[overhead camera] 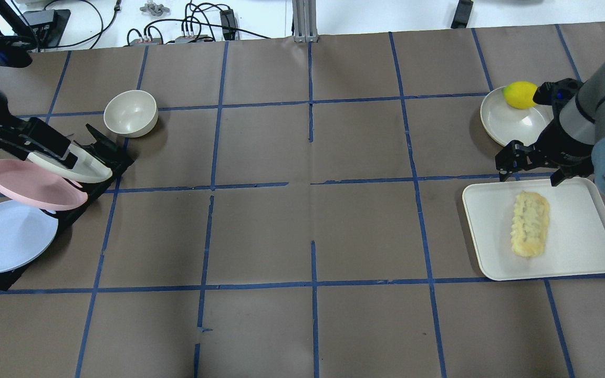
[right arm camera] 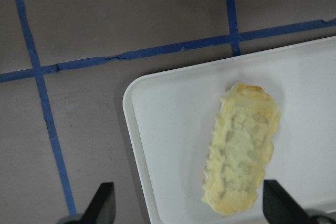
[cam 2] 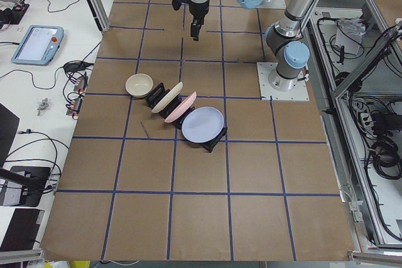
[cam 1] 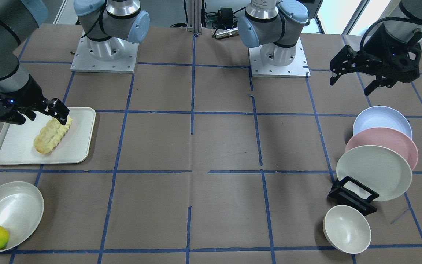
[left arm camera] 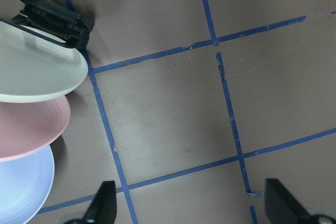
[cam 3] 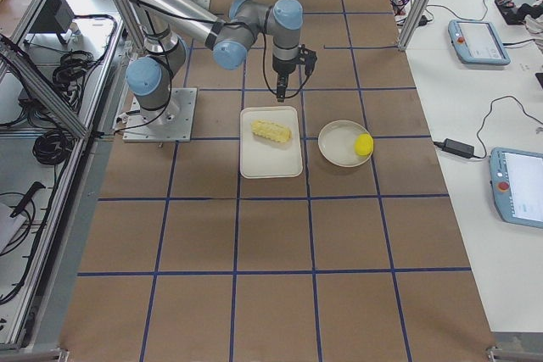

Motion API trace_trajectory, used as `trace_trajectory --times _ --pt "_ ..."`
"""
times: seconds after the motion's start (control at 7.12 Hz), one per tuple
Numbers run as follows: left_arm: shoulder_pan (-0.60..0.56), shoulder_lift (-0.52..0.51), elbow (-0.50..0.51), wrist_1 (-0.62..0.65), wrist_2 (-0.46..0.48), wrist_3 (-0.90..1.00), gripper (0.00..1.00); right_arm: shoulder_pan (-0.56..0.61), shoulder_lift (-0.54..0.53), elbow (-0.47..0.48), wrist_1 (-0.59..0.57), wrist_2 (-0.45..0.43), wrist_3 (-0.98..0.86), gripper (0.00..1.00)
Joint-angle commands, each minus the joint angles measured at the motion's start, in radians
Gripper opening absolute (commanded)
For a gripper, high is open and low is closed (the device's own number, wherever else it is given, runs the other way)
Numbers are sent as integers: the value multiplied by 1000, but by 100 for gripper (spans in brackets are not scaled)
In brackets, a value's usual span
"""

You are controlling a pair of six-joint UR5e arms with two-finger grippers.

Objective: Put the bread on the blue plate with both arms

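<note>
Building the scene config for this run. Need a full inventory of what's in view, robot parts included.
bumpy elongated bread loaf: 1, pale yellow, lying on the tray
flat rectangular tray: 1, white, table's robot-right side
round lemon: 1, yellow, in the dish, at its edge
shallow round dish: 1, off-white, beside the tray
round blue plate: 1, pale lavender-blue, in the rack
round pink plate: 1, pink, rack, middle
round off-white plate: 1, off-white, rack
slotted plate rack: 1, black, robot-left side
small deep bowl: 1, off-white, by the rack
paper-covered table: 1, brown, blue tape grid
left end effector: 1, black, open, by the rack
right end effector: 1, black, open, above the tray
</note>
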Motion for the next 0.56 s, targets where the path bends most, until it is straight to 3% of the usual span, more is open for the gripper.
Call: trace_trajectory --times 0.0,0.42 --pt "227 -74 -17 8 -4 295 100 -96 39 69 -59 3 2 100" --pt "389 -160 -19 11 -40 456 100 -204 106 71 -90 -5 -60 100"
